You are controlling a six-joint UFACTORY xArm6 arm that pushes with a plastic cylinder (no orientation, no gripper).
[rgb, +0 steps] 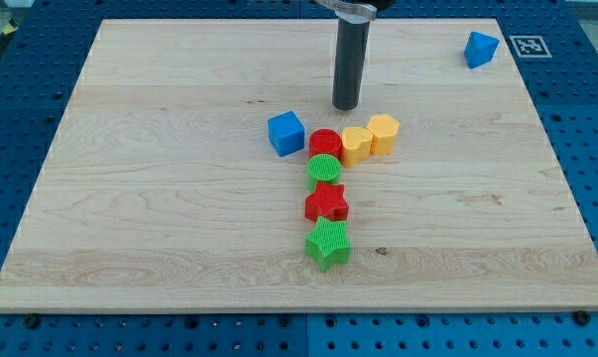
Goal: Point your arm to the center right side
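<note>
My tip is the lower end of a dark rod coming down from the view's top centre. It rests on the wooden board, just above a cluster of blocks and apart from them. Below it sit a red cylinder, a yellow heart-shaped block and a yellow hexagon block, touching in a row. A blue cube lies to their left. Under the red cylinder run a green cylinder, a red star and a green star in a column.
A second blue block lies near the board's top right corner. A black-and-white marker tag sits just off the board's top right. Blue perforated table surrounds the board.
</note>
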